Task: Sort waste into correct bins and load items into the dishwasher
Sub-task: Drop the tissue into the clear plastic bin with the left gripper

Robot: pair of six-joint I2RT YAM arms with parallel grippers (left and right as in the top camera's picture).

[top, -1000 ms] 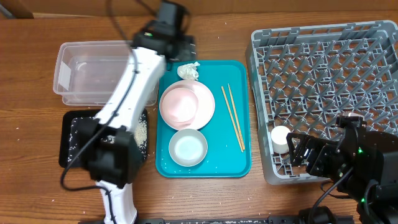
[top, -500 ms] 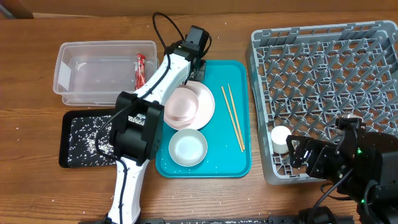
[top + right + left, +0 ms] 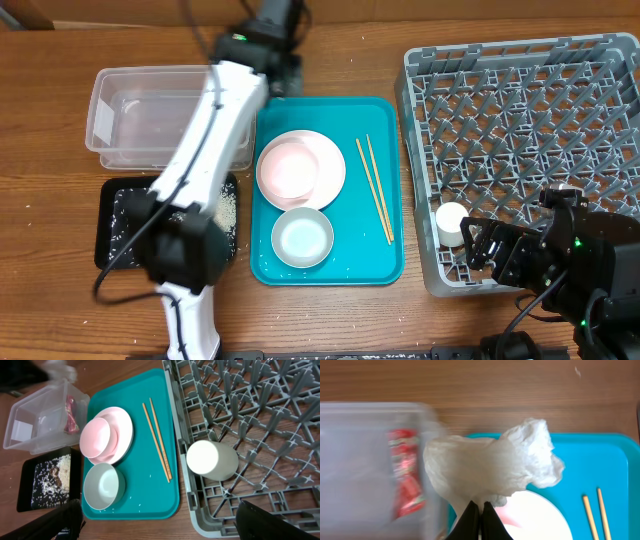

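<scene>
My left gripper is shut on the crumpled white napkin, which hangs in the air over the back left corner of the teal tray, beside the clear tub. A red wrapper lies inside that tub. In the overhead view the left arm reaches across the tub and hides the wrapper. The pink plate, white bowl and two chopsticks rest on the tray. The white cup lies in the grey dish rack. My right gripper stands open near the rack's front left corner, holding nothing.
The black tray with rice grains and a brown scrap sits in front of the clear tub. The teal tray lies between the bins and the rack. Loose rice grains dot the tray near the bowl.
My left gripper shut on the napkin and lifted it off the tray's back left corner, toward the clear tub. The right arm has not moved.
</scene>
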